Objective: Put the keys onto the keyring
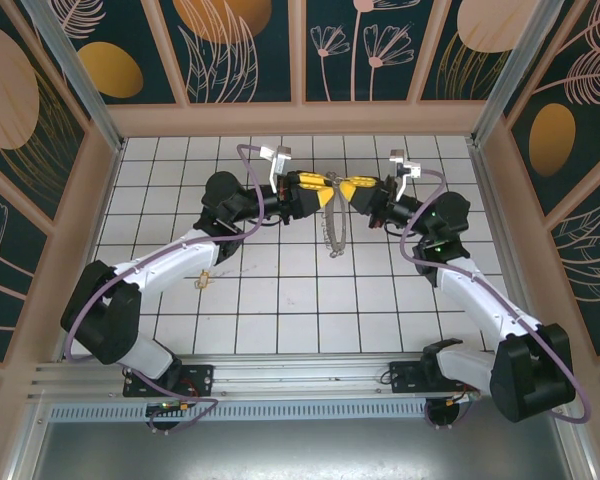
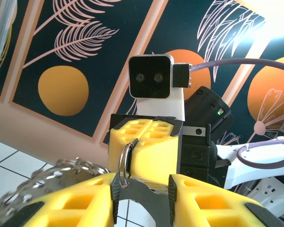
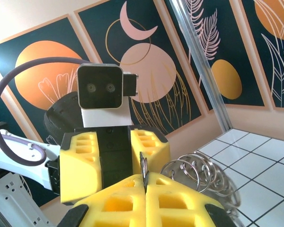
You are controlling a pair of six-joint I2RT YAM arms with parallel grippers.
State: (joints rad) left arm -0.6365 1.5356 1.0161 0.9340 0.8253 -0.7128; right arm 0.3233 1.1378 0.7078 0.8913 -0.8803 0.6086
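Between left tool [image 1: 328, 193] and right tool [image 1: 348, 190] hangs the keyring [image 1: 333, 228]. The right is pinched shut on it; the left stands narrow, its grip I cannot tell. Well behind the left tool the key [image 1: 204, 278] lies on the surface [image 1: 280, 300]: threading, I judge, not yet begun.

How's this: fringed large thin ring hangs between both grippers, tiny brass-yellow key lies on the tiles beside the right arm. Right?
No: the tiny brass-yellow key lies beside the left arm, per the top external view. Rest stands.
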